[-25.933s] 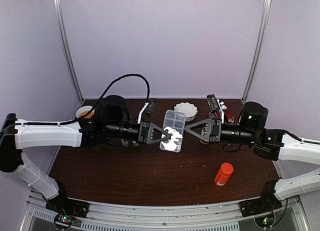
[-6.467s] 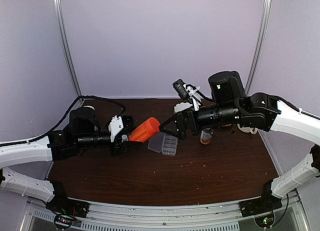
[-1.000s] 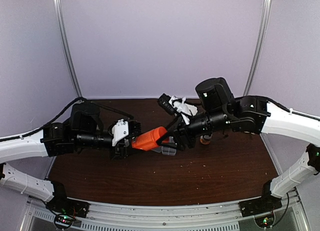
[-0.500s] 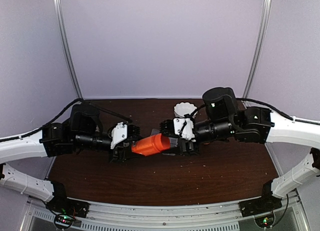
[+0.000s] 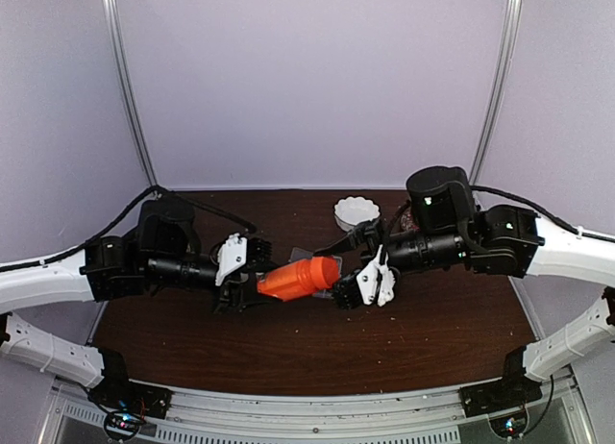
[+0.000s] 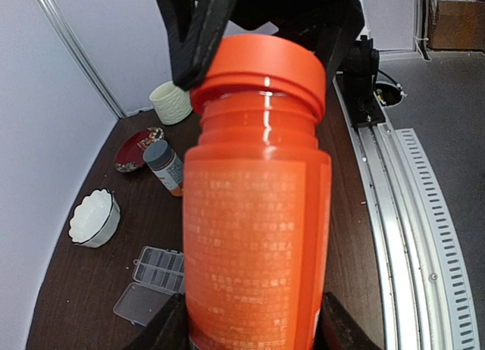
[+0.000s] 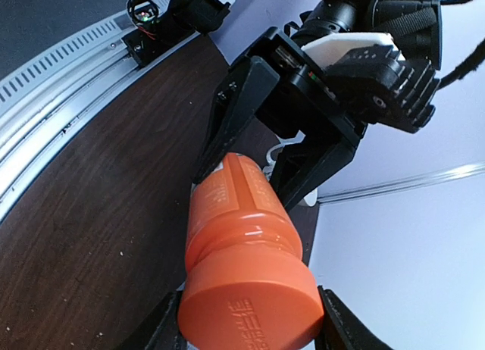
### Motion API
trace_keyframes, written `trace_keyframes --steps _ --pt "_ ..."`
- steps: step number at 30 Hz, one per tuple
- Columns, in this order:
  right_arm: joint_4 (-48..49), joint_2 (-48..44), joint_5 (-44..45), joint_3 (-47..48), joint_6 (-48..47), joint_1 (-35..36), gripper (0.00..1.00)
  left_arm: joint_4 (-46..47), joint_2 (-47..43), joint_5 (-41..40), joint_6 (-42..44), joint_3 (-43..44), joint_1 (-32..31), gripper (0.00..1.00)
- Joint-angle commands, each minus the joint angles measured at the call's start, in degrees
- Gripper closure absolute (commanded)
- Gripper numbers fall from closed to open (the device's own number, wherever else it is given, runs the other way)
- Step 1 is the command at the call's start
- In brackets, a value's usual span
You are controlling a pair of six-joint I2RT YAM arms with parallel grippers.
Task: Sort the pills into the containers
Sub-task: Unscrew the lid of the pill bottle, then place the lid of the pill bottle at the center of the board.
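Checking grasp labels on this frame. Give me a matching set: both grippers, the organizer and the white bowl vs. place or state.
1 left gripper
2 right gripper
3 pill organizer
4 white bowl

A on the table, lid open
B closed on the cap
C near the table's far edge
D closed on the orange bottle body

Pairs: 1-D, 2-B, 3-A, 4-C

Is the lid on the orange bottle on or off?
On. The lid sits on the neck of the orange bottle, with the right gripper closed around it.
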Motion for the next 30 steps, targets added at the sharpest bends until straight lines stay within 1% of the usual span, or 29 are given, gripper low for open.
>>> trace_keyframes --steps 1,3,5,9,12,17,20,23,25,27,29,30 --pt "-0.5 -2.3 2.6 -1.3 -13.4 -0.5 0.99 3.9 0.3 3.3 -1.3 0.2 -0.3 0.77" --pt "-0.4 -2.6 2.6 -1.4 -17.4 -0.5 0.99 4.2 0.6 4.1 -1.6 0.2 -0.3 0.77" --pt "0.2 -3.0 3.1 -1.5 -19.2 -0.5 0.99 4.4 0.8 4.4 -1.7 0.2 -0.3 0.77" --pt "-0.7 -4.1 4.7 -1.8 -18.0 -0.7 0.99 4.7 0.2 3.7 -1.8 -0.4 -0.3 0.77" --pt "-1.0 -5.5 4.2 -3.5 -13.5 -1.2 0.99 5.2 -0.6 2.4 -1.8 -1.1 -0.3 0.77" --pt "-7.1 -6.6 -0.2 -4.2 -1.2 -2.1 0.98 6.1 -1.8 -1.4 -2.0 -2.7 -0.3 0.77" --pt "-9.4 -7.0 -2.2 -4.5 9.6 -2.2 0.96 8.0 -3.0 -4.5 -2.6 -4.3 -0.3 0.76" --pt "-11.0 -7.5 -7.1 -5.6 19.6 -2.1 0.95 10.1 -3.8 -7.2 -4.0 -5.8 -0.3 0.76" --pt "-7.5 -9.1 -9.6 -9.0 27.3 -1.9 0.97 11.3 -3.9 -8.4 -4.9 -6.7 -0.3 0.76" --pt "-1.1 -11.8 -10.2 -14.5 34.6 -1.5 1.0 11.7 -3.9 -9.5 -5.9 -7.1 -0.3 0.76" --pt "7.1 -14.7 -8.1 -21.4 44.8 -1.1 1.0 13.7 -3.6 -10.5 -6.9 -7.4 -0.3 0.76" --pt "11.8 -16.4 -4.4 -23.8 49.1 -1.1 1.0 14.0 -3.5 -10.8 -7.1 -7.4 -0.3 0.76"
